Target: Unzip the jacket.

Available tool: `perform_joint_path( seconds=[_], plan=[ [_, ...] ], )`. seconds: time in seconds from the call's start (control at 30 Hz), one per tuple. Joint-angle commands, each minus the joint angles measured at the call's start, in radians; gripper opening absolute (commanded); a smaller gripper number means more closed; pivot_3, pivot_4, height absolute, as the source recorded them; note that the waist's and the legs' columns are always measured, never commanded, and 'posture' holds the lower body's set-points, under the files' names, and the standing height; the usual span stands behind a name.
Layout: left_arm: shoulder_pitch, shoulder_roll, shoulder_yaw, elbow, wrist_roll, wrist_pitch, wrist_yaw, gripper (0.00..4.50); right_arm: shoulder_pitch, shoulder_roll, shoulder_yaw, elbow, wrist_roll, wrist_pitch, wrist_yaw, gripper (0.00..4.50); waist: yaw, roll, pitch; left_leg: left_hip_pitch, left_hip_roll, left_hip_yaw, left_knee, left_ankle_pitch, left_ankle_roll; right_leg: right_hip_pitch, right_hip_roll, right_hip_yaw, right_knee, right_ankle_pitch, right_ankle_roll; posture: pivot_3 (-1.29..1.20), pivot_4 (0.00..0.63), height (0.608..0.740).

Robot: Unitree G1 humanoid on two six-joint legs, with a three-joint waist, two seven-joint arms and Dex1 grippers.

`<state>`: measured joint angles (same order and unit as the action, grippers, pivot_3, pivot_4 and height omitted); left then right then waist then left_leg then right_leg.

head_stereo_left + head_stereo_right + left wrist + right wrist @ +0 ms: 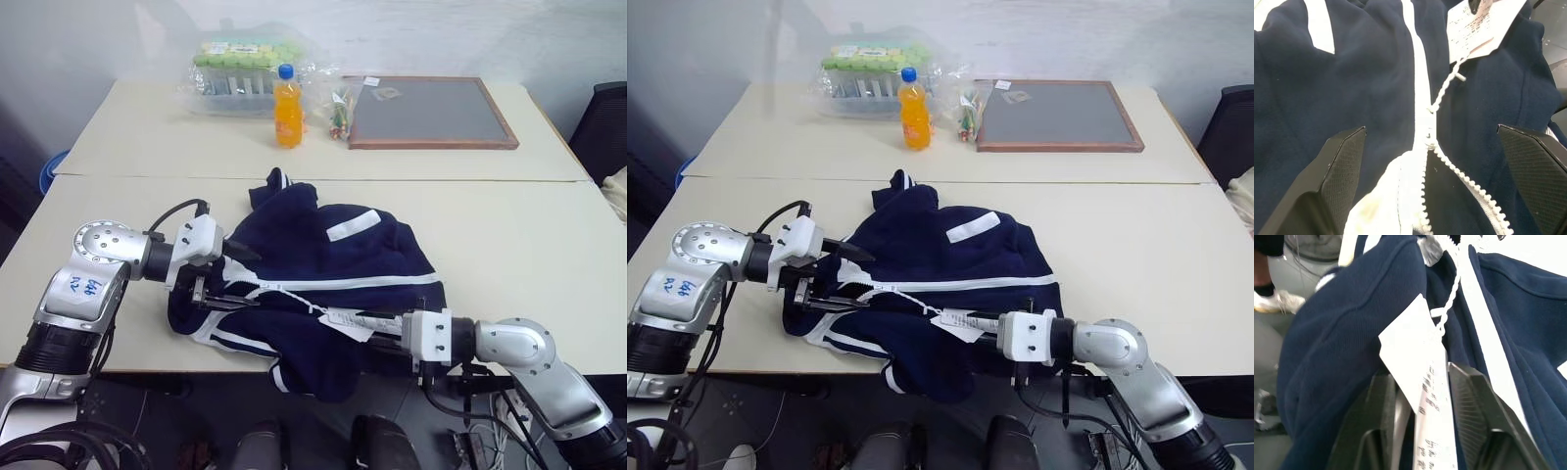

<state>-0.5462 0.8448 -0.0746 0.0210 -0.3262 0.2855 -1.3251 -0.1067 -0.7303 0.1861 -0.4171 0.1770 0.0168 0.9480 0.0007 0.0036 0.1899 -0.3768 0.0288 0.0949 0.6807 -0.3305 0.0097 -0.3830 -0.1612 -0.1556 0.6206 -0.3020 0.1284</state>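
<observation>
Two pale desks pushed edge to edge carry everything, and nearest the robot the jacket lies crumpled on the front one, its lower hem spilling over the near edge. That overhang looks useful: the right pincer comes in level from the desk's near side and has its fingers partly open around the white paper tag, which hangs by a twisted cord from the zipper — ready for a grip, I judge, meant to drag the slider along the white trim. The left pincer sits at the jacket's collar end with its fingers spread wide, one on each side of the zipper line, holding nothing; it seems poised to pin the cloth so the pull has something to work against. The head views give the layout — both arms facing each other along the zipper — but not the teeth. The left wrist view shows those plainly, already parted near the collar, with the slider just past the split. The right wrist view alone shows the printed tag sitting between the pads. Farther back stand an orange drink bottle, a wrapped pack of bottles and a framed board, all well apart from the work.
</observation>
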Motion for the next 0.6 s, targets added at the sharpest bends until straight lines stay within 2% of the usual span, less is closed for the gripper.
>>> perform_joint_path(
  seconds=[0.03, 0.47, 0.57, 0.6],
  plan=[
    [-0.01, 0.011, 0.014, -0.009, 0.001, -0.013, -0.007, 4.5, -0.035, 0.02, -0.018, -0.031, 0.039, 0.048, -0.01, 1.68, 0.0, 0.0, 0.0, 0.0, 0.0, 0.0, 0.0, 0.0, 0.0, 0.0, 0.0, 0.0, 0.0, 0.0, 0.0, 0.0, 0.15, 0.74],
    [0.018, 0.028, 0.027, -0.037, 0.0, -0.013, 0.007, 4.5, -0.097, 0.046, 0.045, 0.077, -0.032, 0.066, 0.015, 1.68, -0.001, 0.0, 0.0, 0.0, 0.0, 0.0, 0.0, 0.0, 0.0, 0.0, 0.0, 0.0, 0.0, 0.0, 0.0, 0.0, 0.15, 0.74],
    [0.017, 0.028, 0.03, -0.04, -0.002, -0.01, 0.013, 4.5, -0.099, 0.053, 0.059, 0.099, -0.059, 0.042, 0.006, 1.12, -0.001, 0.0, 0.0, 0.0, 0.0, 0.001, 0.0, 0.0, 0.0, 0.0, 0.0, 0.0, 0.0, 0.0, 0.0, 0.0, 0.15, 0.74],
    [0.016, 0.027, 0.03, -0.039, -0.002, -0.01, 0.014, 4.5, -0.097, 0.055, 0.059, 0.101, -0.064, 0.036, 0.004, 0.81, -0.001, 0.0, 0.0, 0.0, 0.0, 0.001, 0.0, 0.0, 0.0, 0.0, 0.0, 0.0, 0.0, 0.0, 0.0, 0.0, 0.15, 0.74]
  ],
)
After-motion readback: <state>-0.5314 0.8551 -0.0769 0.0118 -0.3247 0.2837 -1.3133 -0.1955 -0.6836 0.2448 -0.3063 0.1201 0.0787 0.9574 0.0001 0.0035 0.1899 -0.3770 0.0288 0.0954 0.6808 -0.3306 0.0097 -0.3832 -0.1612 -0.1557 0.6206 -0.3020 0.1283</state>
